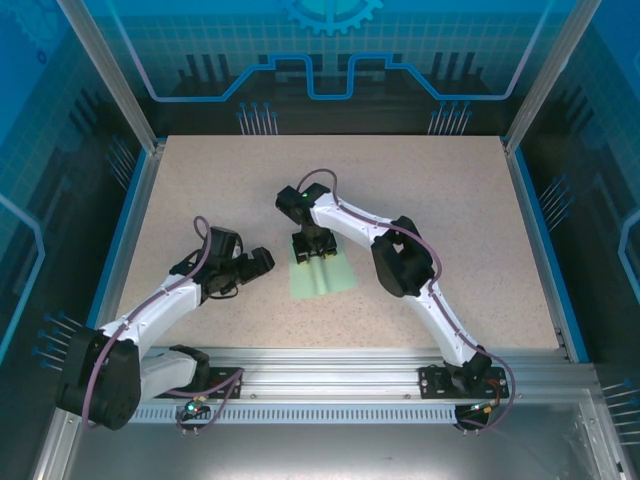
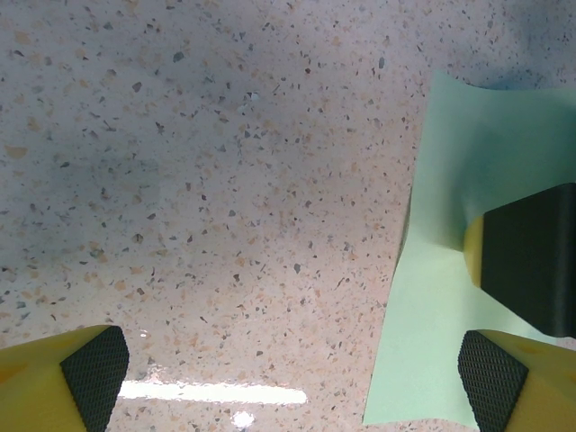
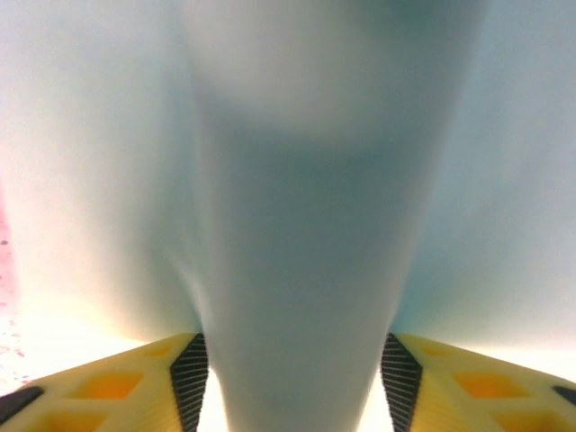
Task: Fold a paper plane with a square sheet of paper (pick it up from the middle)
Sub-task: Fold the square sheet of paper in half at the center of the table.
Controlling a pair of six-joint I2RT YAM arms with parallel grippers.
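Note:
The square sheet of paper lies pale mint green on the speckled table, just right of centre. My right gripper stands on its far part, pointing down. In the right wrist view the sheet is pushed up into a rounded hump between the black pads, which touch both its sides; my right gripper is partly closed on that hump. My left gripper is low beside the sheet's left edge and open. In the left wrist view its gap is over bare table, with the sheet at the right.
The speckled table is bounded by a blue rim and aluminium posts, with a metal rail along the near edge. One finger of the right gripper stands on the sheet in the left wrist view.

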